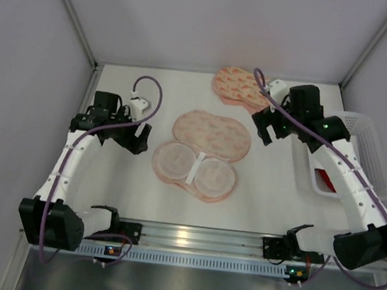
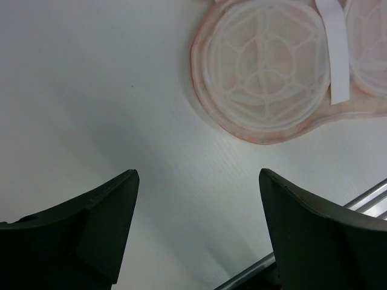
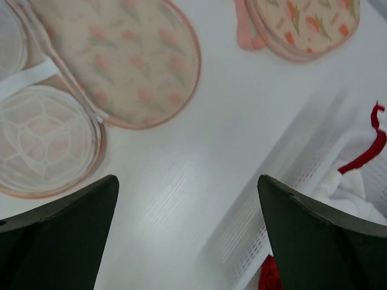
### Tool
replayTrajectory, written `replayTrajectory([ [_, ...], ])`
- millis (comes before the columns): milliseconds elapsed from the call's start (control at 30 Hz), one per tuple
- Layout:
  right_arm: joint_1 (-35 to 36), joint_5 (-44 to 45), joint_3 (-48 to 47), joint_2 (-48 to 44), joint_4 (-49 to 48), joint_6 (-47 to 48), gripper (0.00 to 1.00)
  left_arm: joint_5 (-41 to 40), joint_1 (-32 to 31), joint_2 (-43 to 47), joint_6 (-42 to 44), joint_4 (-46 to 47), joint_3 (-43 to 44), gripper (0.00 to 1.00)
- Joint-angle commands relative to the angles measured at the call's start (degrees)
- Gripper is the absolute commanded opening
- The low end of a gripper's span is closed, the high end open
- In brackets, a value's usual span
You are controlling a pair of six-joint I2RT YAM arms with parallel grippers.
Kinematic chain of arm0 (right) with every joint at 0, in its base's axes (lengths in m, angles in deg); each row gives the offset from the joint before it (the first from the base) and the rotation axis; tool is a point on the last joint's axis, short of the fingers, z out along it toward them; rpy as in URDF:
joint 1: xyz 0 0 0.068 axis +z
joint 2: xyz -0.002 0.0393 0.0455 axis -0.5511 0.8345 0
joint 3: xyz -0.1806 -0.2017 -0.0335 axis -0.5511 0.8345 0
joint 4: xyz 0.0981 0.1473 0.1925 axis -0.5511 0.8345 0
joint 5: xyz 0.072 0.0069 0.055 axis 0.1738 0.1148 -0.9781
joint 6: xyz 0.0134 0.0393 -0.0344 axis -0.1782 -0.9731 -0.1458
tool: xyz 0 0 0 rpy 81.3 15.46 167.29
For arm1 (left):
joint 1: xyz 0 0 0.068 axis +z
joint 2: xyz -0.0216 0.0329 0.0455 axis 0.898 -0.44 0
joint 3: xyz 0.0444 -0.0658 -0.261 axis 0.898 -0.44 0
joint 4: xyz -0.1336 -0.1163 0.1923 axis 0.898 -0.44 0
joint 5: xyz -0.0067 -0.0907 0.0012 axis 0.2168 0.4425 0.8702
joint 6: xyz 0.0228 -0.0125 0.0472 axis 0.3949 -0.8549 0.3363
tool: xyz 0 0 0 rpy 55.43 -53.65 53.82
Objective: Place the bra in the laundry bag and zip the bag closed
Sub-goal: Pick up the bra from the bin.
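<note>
- The laundry bag (image 1: 212, 134) lies open and flat in the middle of the table (image 1: 265, 187). Its pale inside faces up.
- The bra (image 1: 323, 178) is not in it yet. It sits in the white basket (image 1: 368, 125) on the right, well apart from the bag.
- The left gripper (image 1: 137, 139) and the right gripper (image 1: 270, 131) both have their fingers apart and hold nothing.
- Opening the bag looks done. Picking up the bra, putting it in and zipping are left.
- The right wrist view shows a red strap (image 3: 370, 148) clearly. The top view shows only a small red spot.
- The left wrist view shows no bra.
</note>
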Motion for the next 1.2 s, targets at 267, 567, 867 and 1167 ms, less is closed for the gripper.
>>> replayTrajectory([
  [267, -34.8, -18.8, -1.5, 3.4, 13.6, 8.1, 0.99, -2.8, -8.5, -18.8, 4.7, 7.9, -0.5, 0.77],
  [567, -43.1, -18.7, -10.0, 16.2, 15.0, 5.6, 0.83, -3.1, -13.6, -31.3, 5.5, 14.3, -2.4, 0.65],
  [867, -43.4, -14.1, -8.2, 22.2, 5.2, 0.2, 0.52, -1.2, -16.2, -27.7, 1.2, 14.2, -8.0, 0.49],
  [1167, -43.0, -11.1, -5.5, 28.7, -1.1, -1.9, 0.45, -1.3, -16.1, -16.2, -2.2, 14.1, -9.1, 0.73],
])
